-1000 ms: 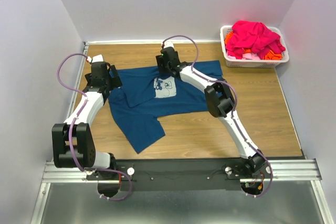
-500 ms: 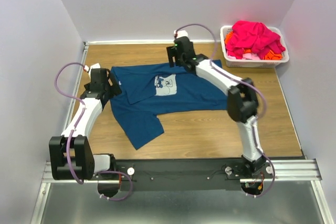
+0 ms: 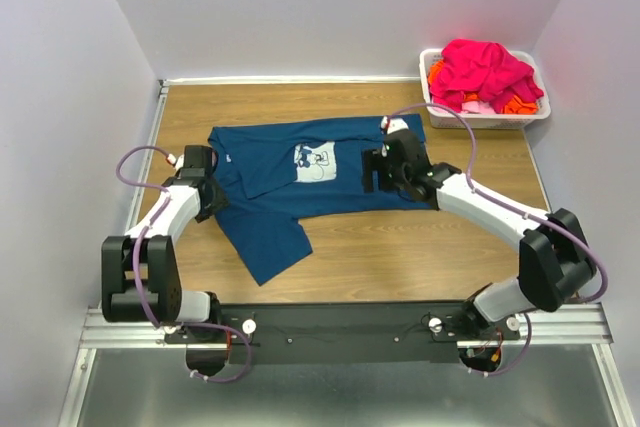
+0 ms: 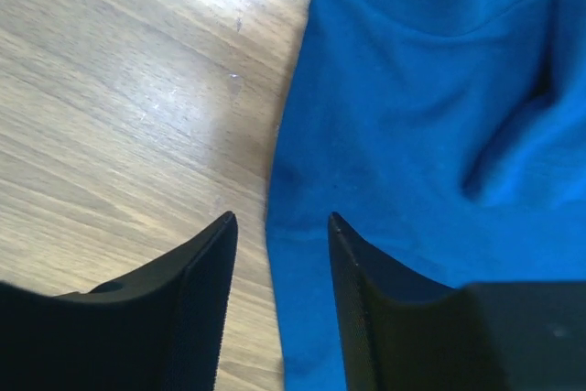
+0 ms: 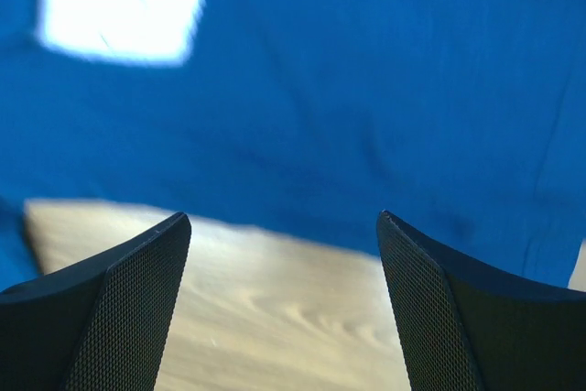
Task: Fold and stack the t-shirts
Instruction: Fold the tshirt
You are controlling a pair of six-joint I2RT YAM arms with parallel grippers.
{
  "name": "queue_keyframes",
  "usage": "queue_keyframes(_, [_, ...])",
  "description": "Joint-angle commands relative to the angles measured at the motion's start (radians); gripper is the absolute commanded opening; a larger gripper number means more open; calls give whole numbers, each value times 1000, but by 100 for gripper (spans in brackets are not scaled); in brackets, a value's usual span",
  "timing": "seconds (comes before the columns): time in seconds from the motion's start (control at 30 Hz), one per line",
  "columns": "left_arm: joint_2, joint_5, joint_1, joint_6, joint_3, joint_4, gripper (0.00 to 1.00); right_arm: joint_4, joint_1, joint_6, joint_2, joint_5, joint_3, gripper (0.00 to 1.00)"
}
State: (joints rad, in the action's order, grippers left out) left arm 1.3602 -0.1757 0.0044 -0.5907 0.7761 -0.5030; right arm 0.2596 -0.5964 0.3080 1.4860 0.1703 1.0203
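One teal t-shirt point(image 4: 412, 135) edge between left hand point(image 4: 280, 219) tips — wrist view only.

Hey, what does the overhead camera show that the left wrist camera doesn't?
Only the overhead view shows the white basket heaped with pink and orange shirts, and the pale chest print. Only the left wrist view shows the left jaws close up, parted, set either side of the edge of the blue t-shirt, one tip over bare wood. Both show that shirt lying on the wooden table.
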Motion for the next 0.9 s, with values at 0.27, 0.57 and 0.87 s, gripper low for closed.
queue_keyframes(0.27, [160, -57, -3, 2, 74, -23, 45, 20, -5, 51, -156, 24, -166, 89])
queue_keyframes(0.57, [131, -45, -3, 11, 17, -20, 46, 20, -5, 65, -225, 94, -203, 89])
queue_keyframes(0.87, [131, -18, -3, 8, -14, 6, 35, 26, 20, 77, -282, 147, -264, 89])
